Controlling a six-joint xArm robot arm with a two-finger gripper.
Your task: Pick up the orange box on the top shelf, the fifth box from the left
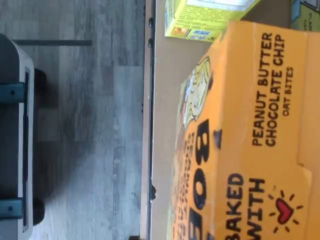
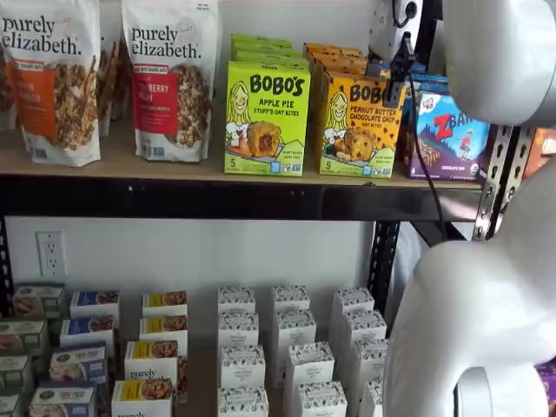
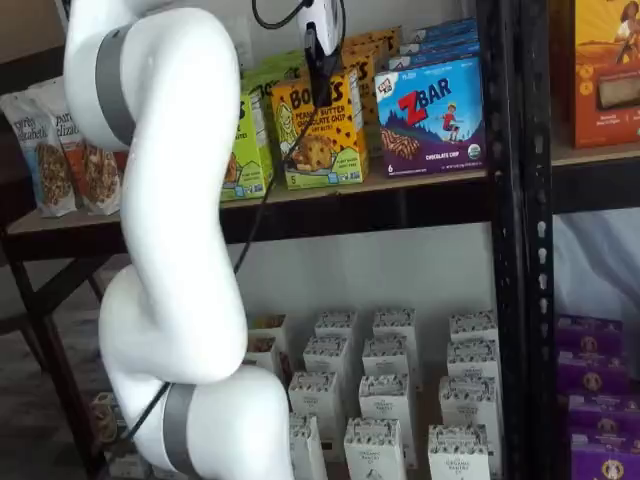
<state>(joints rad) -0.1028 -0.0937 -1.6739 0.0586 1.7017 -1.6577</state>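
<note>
A: The gripper [image 2: 400, 74] hangs right in front of the orange box [image 2: 360, 124] on the top shelf [image 2: 113, 165]. Its black fingers [image 3: 318, 62] overlap the upper front of the carton in both shelf views.

B: Are they spread or pinching?

A: They show side-on, so the gap itself is not plain to see. I judge them spread as wide as they go, with nothing between them. The box is not yet held.

B: Where does the target sit from the tool?

A: Directly beneath and just behind it. In the wrist view the carton's top flap fills the space under the camera, with the shelf's front rail [image 1: 149, 125] to one side.

B: What could go wrong?

A: It is tight. The green Apple Pie box [image 2: 267, 117] stands just beside on one flank, the ZBar box [image 2: 450, 136] close on the other. A finger drifting sideways could catch a neighbour, tip it, or shove the carton back into the alike cartons [image 2: 334, 54] behind it.

B: And the boxes themselves?

A: All closed, so the contents are hidden.
</note>
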